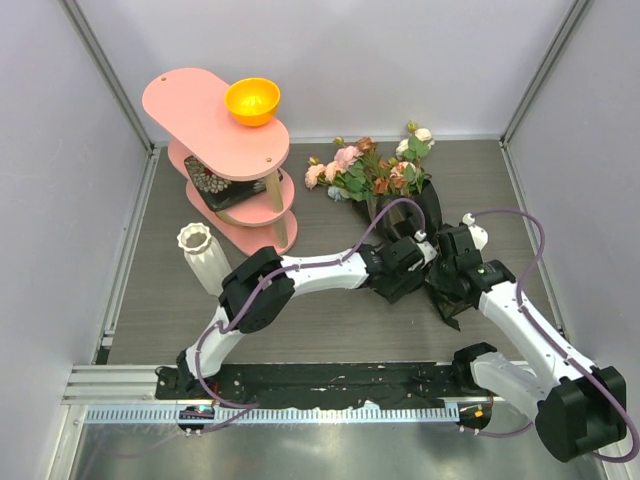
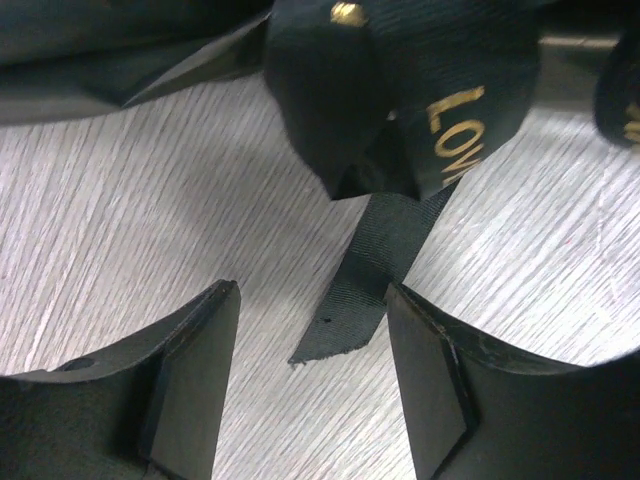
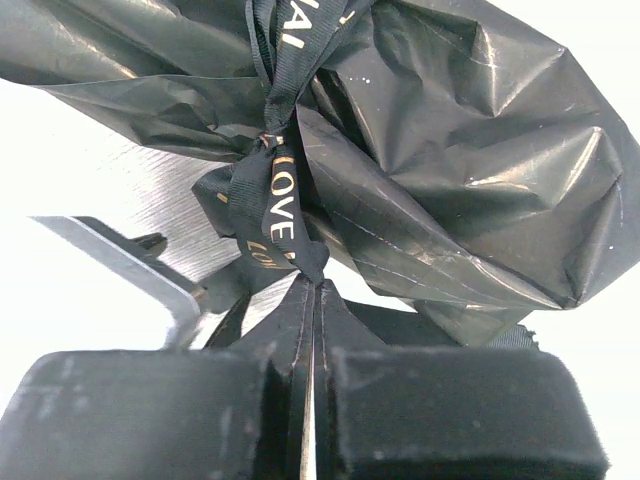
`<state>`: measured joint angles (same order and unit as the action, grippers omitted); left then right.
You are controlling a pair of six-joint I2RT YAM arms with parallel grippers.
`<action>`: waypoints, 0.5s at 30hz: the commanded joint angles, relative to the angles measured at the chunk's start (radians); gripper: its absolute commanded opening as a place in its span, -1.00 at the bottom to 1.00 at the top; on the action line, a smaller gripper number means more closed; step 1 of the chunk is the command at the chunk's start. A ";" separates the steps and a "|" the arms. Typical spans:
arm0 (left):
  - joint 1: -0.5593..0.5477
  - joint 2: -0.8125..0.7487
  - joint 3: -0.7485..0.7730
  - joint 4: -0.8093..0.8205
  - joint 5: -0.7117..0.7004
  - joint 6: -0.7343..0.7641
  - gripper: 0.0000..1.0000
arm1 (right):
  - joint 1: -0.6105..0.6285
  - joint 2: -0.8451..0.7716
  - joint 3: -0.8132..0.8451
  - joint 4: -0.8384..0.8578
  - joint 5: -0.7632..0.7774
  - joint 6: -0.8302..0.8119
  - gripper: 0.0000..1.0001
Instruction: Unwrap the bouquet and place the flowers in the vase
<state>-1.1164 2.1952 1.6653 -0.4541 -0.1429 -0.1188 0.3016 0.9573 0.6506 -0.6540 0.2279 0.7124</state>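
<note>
wrap (image 3: 470,150) ahead of right hand (image 3: 315,290): glossy black | ribbon (image 3: 275,200) at that hand: black, gold letters | table (image 2: 130,210) under left hand (image 2: 310,288): grey wood grain | vase (image 1: 203,255) left of left hand: white, ribbed | flowers (image 1: 370,170) beyond both hands: pink, cream, brown, green leaves | bowl (image 1: 251,100): orange | shelf (image 1: 205,125): pink | arms (image 1: 320,270): white, black joints
</note>
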 commanded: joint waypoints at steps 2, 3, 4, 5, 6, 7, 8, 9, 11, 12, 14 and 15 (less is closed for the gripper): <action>-0.005 0.052 0.040 -0.024 -0.008 -0.021 0.26 | -0.002 -0.045 0.034 -0.009 -0.002 0.022 -0.98; -0.003 0.054 0.040 -0.024 0.015 -0.031 0.25 | -0.002 -0.049 0.037 -0.012 -0.001 0.025 -0.98; -0.005 0.060 0.039 -0.023 0.022 -0.039 0.25 | -0.002 -0.051 0.038 -0.015 0.002 0.024 -0.98; -0.006 0.064 0.039 -0.023 0.025 -0.045 0.20 | -0.001 -0.054 0.044 -0.016 0.002 0.024 -0.98; -0.006 0.070 0.037 -0.024 0.026 -0.051 0.16 | -0.001 -0.054 0.047 -0.019 0.004 0.027 -0.98; -0.008 0.080 0.031 -0.023 0.019 -0.054 0.02 | -0.001 -0.055 0.050 -0.024 0.007 0.025 -0.98; -0.013 0.086 0.030 -0.023 0.008 -0.059 -0.11 | -0.001 -0.060 0.055 -0.025 0.007 0.030 -0.98; -0.013 0.092 0.030 -0.029 -0.012 -0.064 -0.23 | -0.001 -0.064 0.057 -0.027 0.010 0.032 -0.98; -0.014 0.106 0.030 -0.035 -0.032 -0.071 -0.63 | -0.001 -0.074 0.066 -0.033 0.024 0.042 -0.98; -0.014 0.109 0.028 -0.040 -0.043 -0.073 -0.73 | -0.001 -0.084 0.069 -0.033 0.028 0.047 -0.98; -0.016 0.104 0.030 -0.044 -0.095 -0.082 -0.95 | -0.001 -0.098 0.079 -0.036 0.057 0.053 -0.98; -0.017 0.097 0.030 -0.050 -0.106 -0.082 -1.00 | -0.001 -0.115 0.083 -0.042 0.070 0.064 -0.98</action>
<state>-1.1309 2.2364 1.7084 -0.4355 -0.1661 -0.1844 0.3012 0.8948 0.6727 -0.6846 0.2333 0.7380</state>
